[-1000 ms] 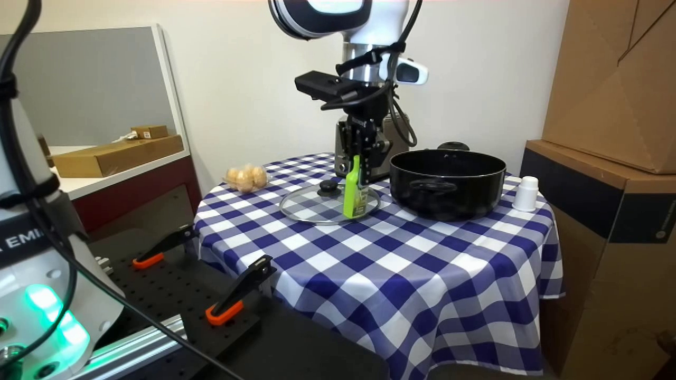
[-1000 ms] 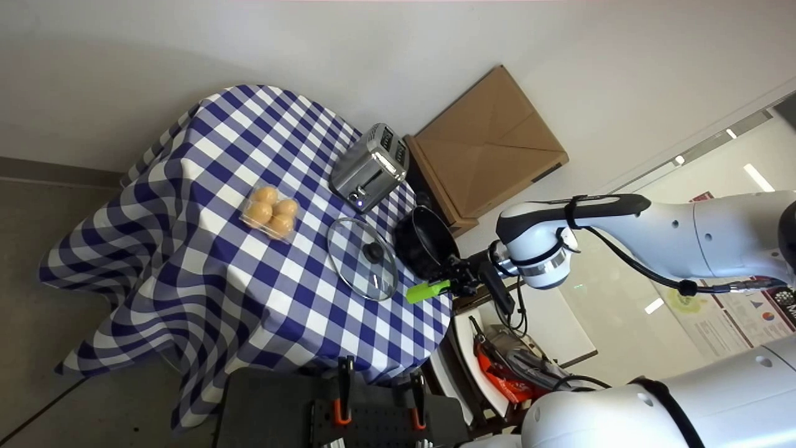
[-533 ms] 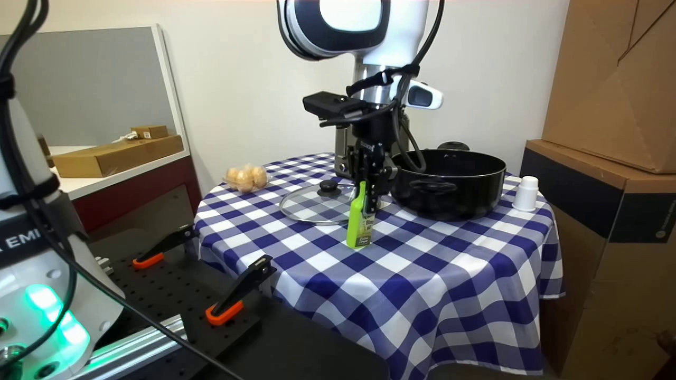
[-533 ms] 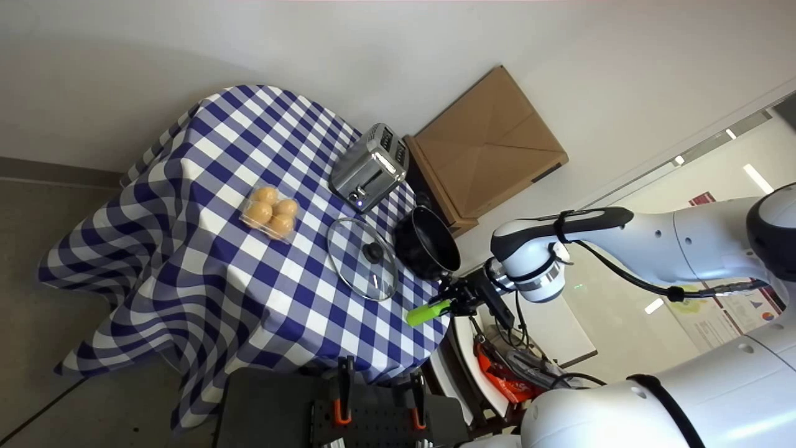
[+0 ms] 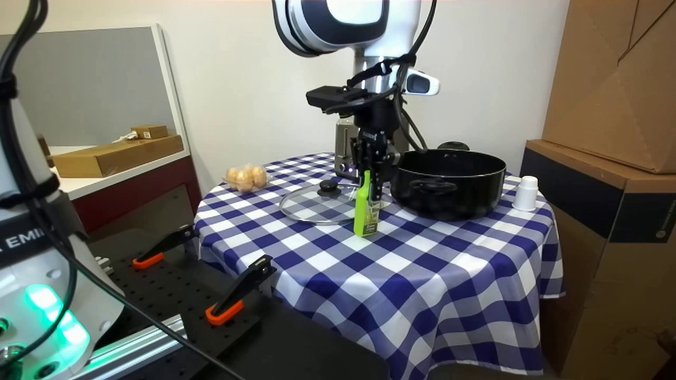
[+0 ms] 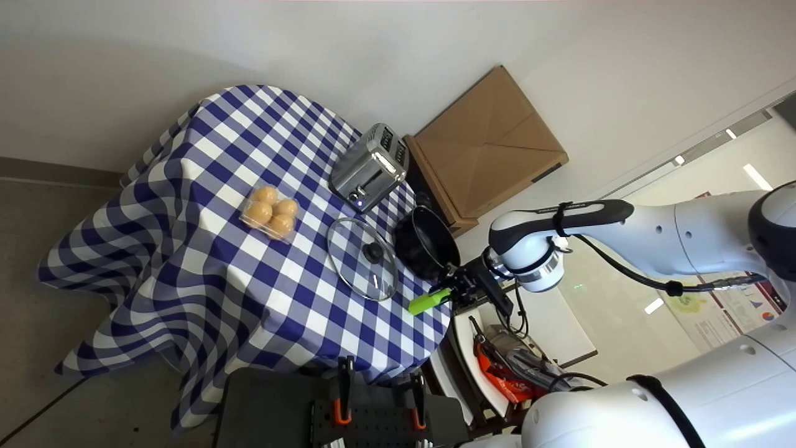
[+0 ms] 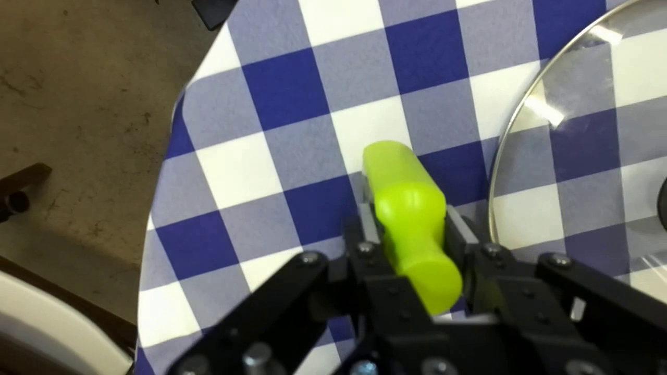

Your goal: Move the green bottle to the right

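Note:
The green bottle (image 5: 363,212) is upright in my gripper (image 5: 374,191), close over the checkered cloth in front of the glass lid's right side. I cannot tell whether its base touches the cloth. It also shows in an exterior view (image 6: 424,303), held by the gripper (image 6: 449,291) between the lid and the table edge. In the wrist view the bottle (image 7: 409,200) stands between the two finger pads of the gripper (image 7: 416,225), which are closed around its neck and shoulder. The lower body shows clear below the fingers.
The glass lid (image 5: 301,205) lies beside the bottle. A black pot (image 5: 449,192) stands close to the gripper. A toaster (image 6: 367,171), a clear box of tan round objects (image 6: 270,211) and white cups (image 5: 526,194) are on the table. The table edge (image 7: 167,172) is near.
My gripper carried the bottle down and forward, off from over the lid, in the first half second. Since then both have risen slightly and shifted a little right in an exterior view.

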Controlling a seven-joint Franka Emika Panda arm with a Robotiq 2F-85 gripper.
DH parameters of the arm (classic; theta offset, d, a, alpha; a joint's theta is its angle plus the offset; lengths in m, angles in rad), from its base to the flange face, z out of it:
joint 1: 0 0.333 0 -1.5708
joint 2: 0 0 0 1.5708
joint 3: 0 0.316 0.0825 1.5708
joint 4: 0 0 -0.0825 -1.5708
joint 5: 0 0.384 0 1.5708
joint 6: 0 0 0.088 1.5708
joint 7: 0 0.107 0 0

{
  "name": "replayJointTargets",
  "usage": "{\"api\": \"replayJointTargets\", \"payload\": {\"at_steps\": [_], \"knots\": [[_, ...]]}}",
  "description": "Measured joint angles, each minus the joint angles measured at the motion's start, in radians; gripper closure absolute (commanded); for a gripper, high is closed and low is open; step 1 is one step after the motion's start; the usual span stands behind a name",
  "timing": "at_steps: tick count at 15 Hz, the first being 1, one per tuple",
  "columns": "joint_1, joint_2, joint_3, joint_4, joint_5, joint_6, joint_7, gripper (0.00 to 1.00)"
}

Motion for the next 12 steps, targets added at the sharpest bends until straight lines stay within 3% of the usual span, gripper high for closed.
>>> {"api": "replayJointTargets", "payload": {"at_steps": [7, 12], "knots": [[0.027, 0.0, 0.014, 0.009, -0.023, 0.019, 0.043, 0.92], [0.027, 0.012, 0.0, 0.004, -0.102, 0.029, 0.115, 0.92]]}}
